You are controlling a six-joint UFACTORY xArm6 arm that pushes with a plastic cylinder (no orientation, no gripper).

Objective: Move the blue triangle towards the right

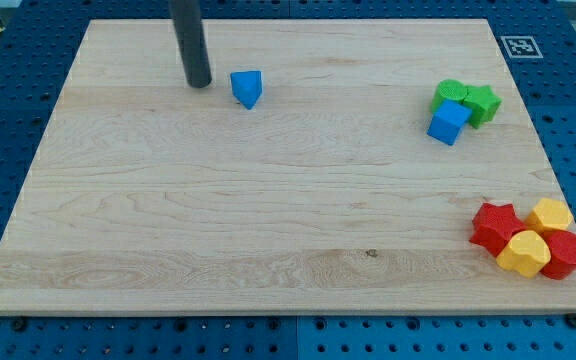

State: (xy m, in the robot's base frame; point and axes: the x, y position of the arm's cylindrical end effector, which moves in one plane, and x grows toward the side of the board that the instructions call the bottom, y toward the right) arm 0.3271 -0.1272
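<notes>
The blue triangle [248, 88] lies on the wooden board near the view's top, left of centre. My tip [198, 83] rests on the board just to the triangle's left, a small gap apart from it. The dark rod rises from the tip out of the view's top edge.
A blue cube [448, 123] touches two green blocks [466, 100] at the view's upper right. A red star [495, 226], two yellow blocks [524, 252] and a red block [566, 254] cluster at the lower right corner. The board [268, 220] sits on a blue pegboard table.
</notes>
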